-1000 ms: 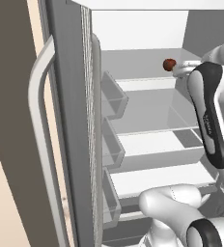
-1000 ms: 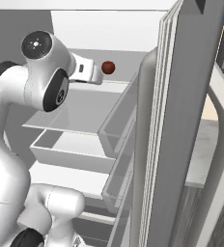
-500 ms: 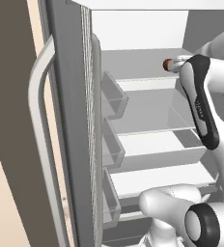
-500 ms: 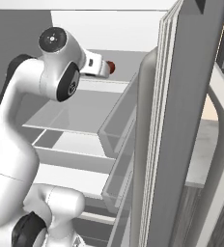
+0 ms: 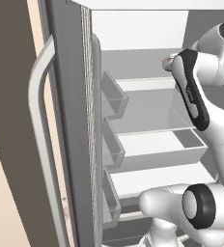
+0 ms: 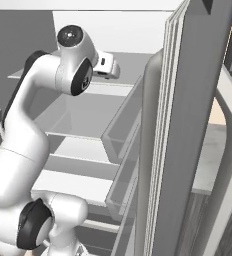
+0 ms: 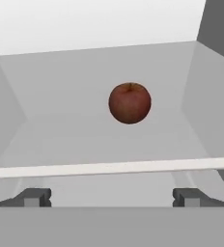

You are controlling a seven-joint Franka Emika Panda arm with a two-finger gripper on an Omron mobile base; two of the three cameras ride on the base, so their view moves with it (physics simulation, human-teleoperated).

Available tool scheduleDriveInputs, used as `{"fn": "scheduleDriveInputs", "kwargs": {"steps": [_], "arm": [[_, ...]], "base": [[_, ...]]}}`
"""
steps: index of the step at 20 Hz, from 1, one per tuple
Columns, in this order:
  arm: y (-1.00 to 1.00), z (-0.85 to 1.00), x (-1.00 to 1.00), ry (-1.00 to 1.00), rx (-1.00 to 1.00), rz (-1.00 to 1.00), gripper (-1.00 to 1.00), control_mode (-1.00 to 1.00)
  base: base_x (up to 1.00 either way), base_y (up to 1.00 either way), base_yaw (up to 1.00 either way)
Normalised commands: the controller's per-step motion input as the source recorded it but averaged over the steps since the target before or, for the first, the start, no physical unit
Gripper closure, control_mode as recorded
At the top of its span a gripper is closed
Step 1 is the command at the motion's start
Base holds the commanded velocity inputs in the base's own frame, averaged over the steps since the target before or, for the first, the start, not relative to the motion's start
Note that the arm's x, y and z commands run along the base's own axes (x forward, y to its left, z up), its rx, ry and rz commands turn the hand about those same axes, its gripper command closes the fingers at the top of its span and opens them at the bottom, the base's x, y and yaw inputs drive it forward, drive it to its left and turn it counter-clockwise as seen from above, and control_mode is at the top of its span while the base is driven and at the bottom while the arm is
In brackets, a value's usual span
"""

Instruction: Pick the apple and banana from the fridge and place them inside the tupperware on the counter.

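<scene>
Over the last second we have swung the arm up and forward into the open fridge [image 5: 147,103], so the wrist that sat beside the upper shelf now reaches over it toward the apple [image 7: 129,102]. From the left base camera the forearm now covers almost all of the fruit, leaving just a sliver of red at its edge [image 5: 166,61], where a second ago the whole apple was clear of the arm.

In the hand view the apple rests on the glass shelf [image 7: 75,144], beyond the shelf's pale front edge, well ahead of the gripper [image 7: 112,197] and a little right of its centre line. The jaws stand spread wide and released, with nothing between them; the two dark tips sit far apart at the bottom of that view.

We judge this as the approach to the first pick: the hand is lined up on the shelf level but not yet around the fruit. The next move calls for pushing further in with a slight shift toward the apple's side before closing. A round fruit on smooth glass may roll if a finger nudges it.
</scene>
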Motion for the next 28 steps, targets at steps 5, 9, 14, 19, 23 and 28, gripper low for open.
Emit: {"fn": "scheduleDriveInputs", "kwargs": {"steps": [5, 9, 14, 19, 23, 28], "arm": [[-0.06, -0.14, 0.49, 0.01, 0.0, 0.0, -1.0, -1.0], [-0.13, -0.12, 0.44, 0.0, 0.0, 0.0, -1.0, -1.0], [-0.12, -0.07, 0.41, 0.0, 0.0, 0.0, -1.0, -1.0], [-0.08, -0.02, 0.46, 0.0, 0.0, 0.0, -1.0, -1.0], [-0.04, -0.07, 0.41, 0.0, 0.0, 0.0, -1.0, -1.0], [-0.03, -0.09, 0.28, 0.0, 0.0, 0.0, -1.0, -1.0]], "base": [[0.0, 0.0, 0.0], [0.0, 0.0, 0.0], [0.0, 0.0, 0.0], [0.0, 0.0, 0.0], [0.0, 0.0, 0.0], [0.0, 0.0, 0.0]]}}
